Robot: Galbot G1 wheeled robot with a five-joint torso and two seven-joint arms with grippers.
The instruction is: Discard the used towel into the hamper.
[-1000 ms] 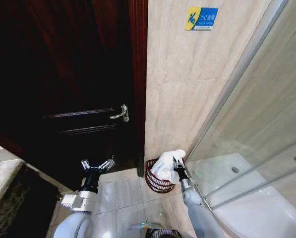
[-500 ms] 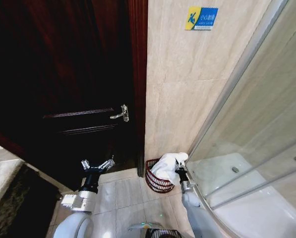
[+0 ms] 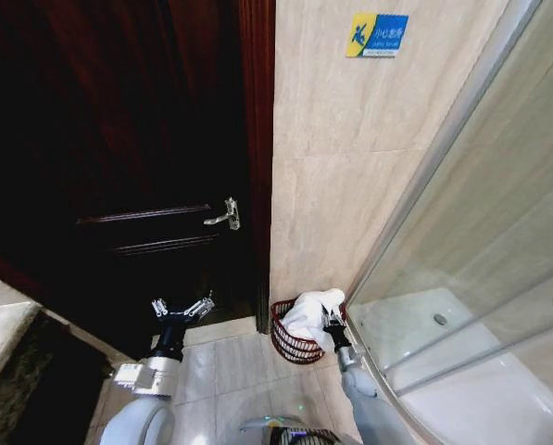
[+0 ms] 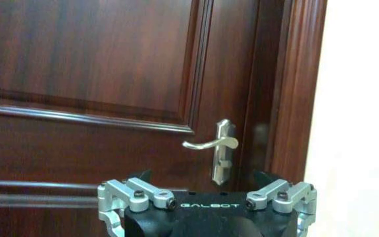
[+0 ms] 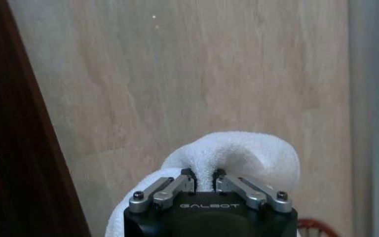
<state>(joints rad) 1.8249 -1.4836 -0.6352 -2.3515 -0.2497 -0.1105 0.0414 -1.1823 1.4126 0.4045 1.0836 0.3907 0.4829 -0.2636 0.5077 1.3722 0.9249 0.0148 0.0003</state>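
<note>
Head view, lower centre of the frame: we have our right gripper (image 3: pixel 331 322) with jaws pinched on the white towel (image 3: pixel 310 313), which hangs over the hamper (image 3: pixel 291 340) against the tiled wall (image 3: pixel 341 167). Our left gripper (image 3: pixel 182 310), lower left of the frame, waits with jaws wide before the dark door (image 3: pixel 119 139).

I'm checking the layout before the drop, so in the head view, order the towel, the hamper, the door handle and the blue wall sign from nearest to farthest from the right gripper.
1. Towel: pinched in the right gripper, draped over the hamper.
2. Hamper: on the floor just left of the gripper, against the tiled wall.
3. Door handle: higher up, on the dark door to the left.
4. Blue wall sign: high on the tiled wall.
</note>
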